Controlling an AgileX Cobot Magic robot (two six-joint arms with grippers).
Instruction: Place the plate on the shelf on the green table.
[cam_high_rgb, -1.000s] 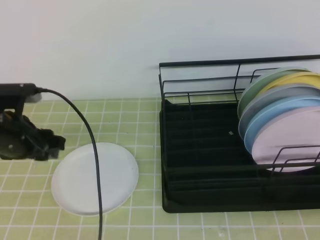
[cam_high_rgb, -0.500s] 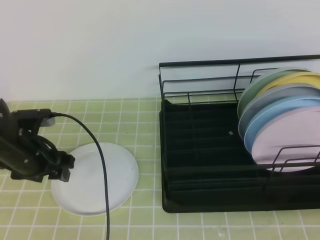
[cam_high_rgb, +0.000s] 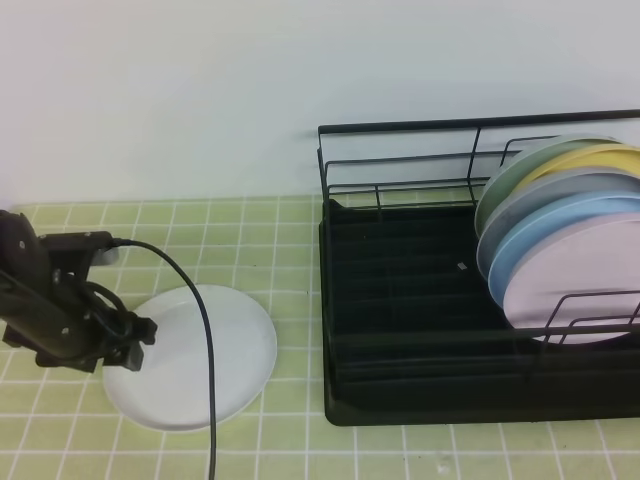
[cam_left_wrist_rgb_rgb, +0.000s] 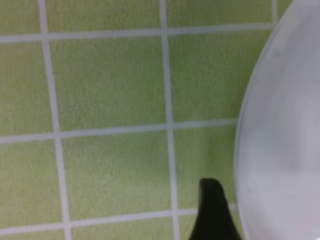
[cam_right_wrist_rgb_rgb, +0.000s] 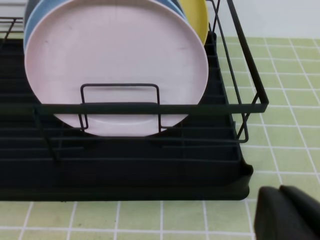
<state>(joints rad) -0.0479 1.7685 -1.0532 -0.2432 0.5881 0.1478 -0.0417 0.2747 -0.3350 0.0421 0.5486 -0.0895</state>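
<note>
Your left gripper (cam_high_rgb: 132, 345) has come down onto the near-left rim of the plate (cam_high_rgb: 200, 350) in the last second, though whether its jaws are spread or pinching you cannot tell from here. So the pickup looks imminent. That plate is plain white, lying flat on the green table (cam_high_rgb: 260, 215), left of the shelf (cam_high_rgb: 420, 300). Your right gripper (cam_right_wrist_rgb_rgb: 287, 212) is clenched, holding nothing.

White plate (cam_high_rgb: 200, 360) flat on green table (cam_high_rgb: 290, 250), left of black wire shelf (cam_high_rgb: 420, 320)
</note>
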